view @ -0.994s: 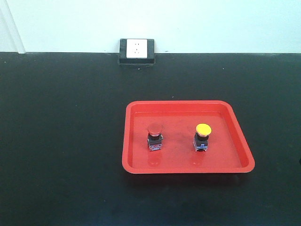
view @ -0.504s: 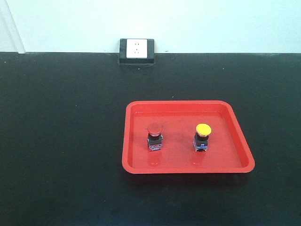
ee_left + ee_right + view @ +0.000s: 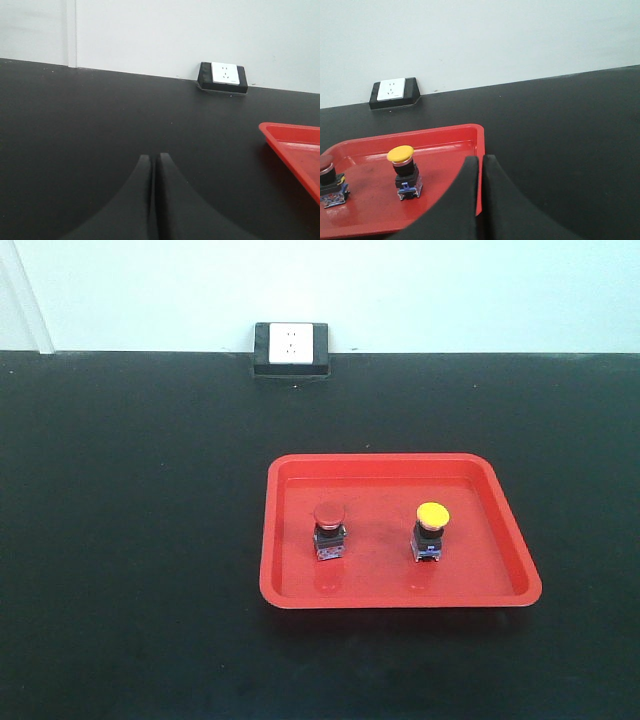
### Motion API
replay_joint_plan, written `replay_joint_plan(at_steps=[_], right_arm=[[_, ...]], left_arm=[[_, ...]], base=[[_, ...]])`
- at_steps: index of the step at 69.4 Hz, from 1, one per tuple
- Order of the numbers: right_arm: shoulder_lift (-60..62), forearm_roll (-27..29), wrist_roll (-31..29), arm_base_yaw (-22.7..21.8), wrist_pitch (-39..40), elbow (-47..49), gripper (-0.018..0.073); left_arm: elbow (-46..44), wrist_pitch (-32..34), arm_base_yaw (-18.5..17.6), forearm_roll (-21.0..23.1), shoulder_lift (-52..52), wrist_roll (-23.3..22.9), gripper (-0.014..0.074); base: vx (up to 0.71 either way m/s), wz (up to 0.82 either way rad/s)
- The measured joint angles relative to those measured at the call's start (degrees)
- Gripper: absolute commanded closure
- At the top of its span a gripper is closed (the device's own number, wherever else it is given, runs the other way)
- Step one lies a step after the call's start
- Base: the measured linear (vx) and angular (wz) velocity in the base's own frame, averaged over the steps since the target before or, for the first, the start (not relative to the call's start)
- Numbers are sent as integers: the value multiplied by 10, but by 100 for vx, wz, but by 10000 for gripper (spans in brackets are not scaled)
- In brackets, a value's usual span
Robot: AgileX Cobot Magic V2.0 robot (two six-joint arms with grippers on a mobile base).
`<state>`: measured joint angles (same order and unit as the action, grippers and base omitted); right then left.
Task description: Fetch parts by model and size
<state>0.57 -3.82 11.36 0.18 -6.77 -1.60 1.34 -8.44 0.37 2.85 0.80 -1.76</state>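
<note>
No readable writing anywhere as far as I can make out. There's a tiny label patch on the base of each switch, but it's way too small to read.

Both switches stand upright inside the red tray (image 3: 505, 530), long axis vertical, mushroom caps pointing straight up. The red-capped switch (image 3: 329, 531) sits left of centre in the front view, the yellow-capped switch (image 3: 430, 531) right of centre, well apart from each other and roughly level in a row. Neither touches the tray wall. Each one is a round domed cap on a black body with a blue base underneath; the red cap nearly blends into the tray, while the yellow one pops. In the right wrist view the yellow-capped switch (image 3: 404, 171) is up close and you can see the blue base clearly, with the red-capped switch (image 3: 328, 185) cut off at the left edge.

The tray sits on a black table (image 3: 130, 540), with a white wall socket (image 3: 291, 345) in a black frame at the back edge against the pale wall.

The left pincer (image 3: 152, 162) is clenched with nothing in it, fingers pressed together, over bare table left of the tray. The right pincer (image 3: 481, 162) is likewise clenched and empty, held well short of the tray, just lining up with its right rim in the right wrist view.
</note>
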Motion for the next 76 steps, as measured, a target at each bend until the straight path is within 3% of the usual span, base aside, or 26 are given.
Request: replay_joint_plan(at_steps=[76], right_arm=[[0, 6, -4, 0, -8, 0, 568]], left_arm=[[0, 0, 0, 0, 0, 0, 603]], base=[[0, 0]])
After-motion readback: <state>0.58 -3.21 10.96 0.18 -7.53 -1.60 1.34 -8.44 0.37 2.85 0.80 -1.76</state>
